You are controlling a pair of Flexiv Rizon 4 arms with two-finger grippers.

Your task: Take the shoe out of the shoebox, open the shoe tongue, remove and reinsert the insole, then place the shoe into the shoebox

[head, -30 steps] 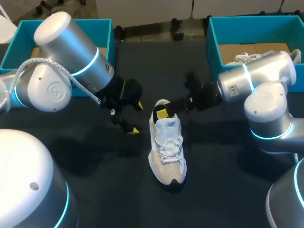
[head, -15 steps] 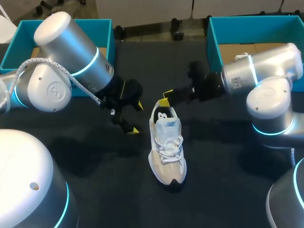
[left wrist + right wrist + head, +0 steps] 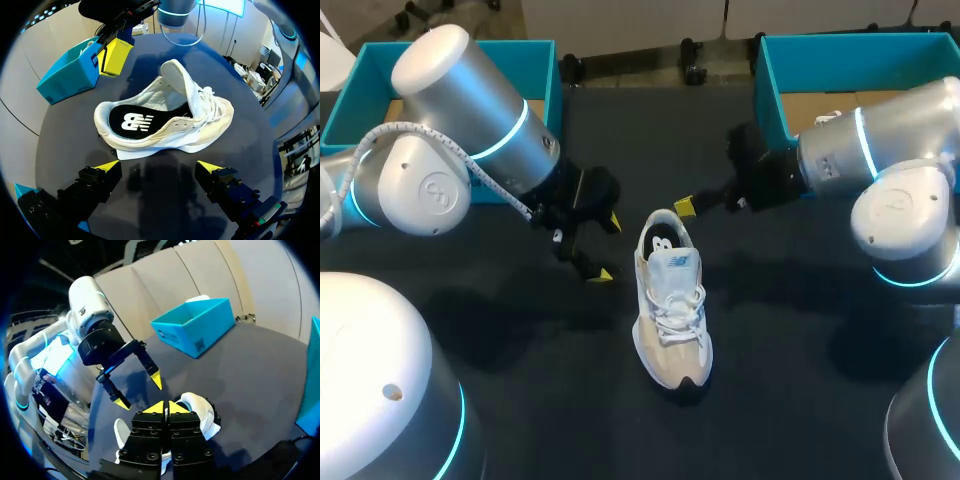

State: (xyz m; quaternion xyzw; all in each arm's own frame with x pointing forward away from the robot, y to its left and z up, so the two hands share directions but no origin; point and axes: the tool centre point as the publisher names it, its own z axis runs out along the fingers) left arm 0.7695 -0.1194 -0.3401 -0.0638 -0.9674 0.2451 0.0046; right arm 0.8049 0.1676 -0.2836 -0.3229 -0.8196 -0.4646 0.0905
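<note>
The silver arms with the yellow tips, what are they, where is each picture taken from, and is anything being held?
They are two robot arms at a dark table. One picture looks down from above. The two round ones come from a camera on each wrist. A white shoe lies on the table, its black insole inside. A teal left box and right box stand at the far side. The left gripper is open beside the shoe. The right gripper is shut near its heel. Neither holds anything.
</note>
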